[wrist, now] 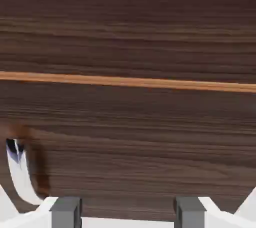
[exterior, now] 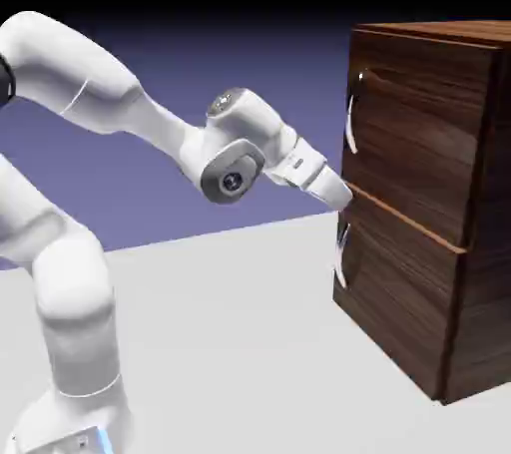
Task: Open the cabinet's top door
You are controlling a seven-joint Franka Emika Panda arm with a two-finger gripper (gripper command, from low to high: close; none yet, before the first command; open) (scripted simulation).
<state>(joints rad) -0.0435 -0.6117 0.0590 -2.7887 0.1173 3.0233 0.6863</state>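
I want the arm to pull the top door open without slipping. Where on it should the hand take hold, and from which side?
Grip the top door's curved silver handle, about midway along its bow, where it stands off the wood and leaves room for a finger behind. Come straight at the cabinet's front with the fingers either side of the upright bar. The hand is open and sits lower, near the seam between the panels.

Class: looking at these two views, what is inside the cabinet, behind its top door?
Nothing inside shows. The top door sits shut, flush with the cabinet, so its wood panel covers the interior. Only its silver handle and the seam above the lower panel are visible.
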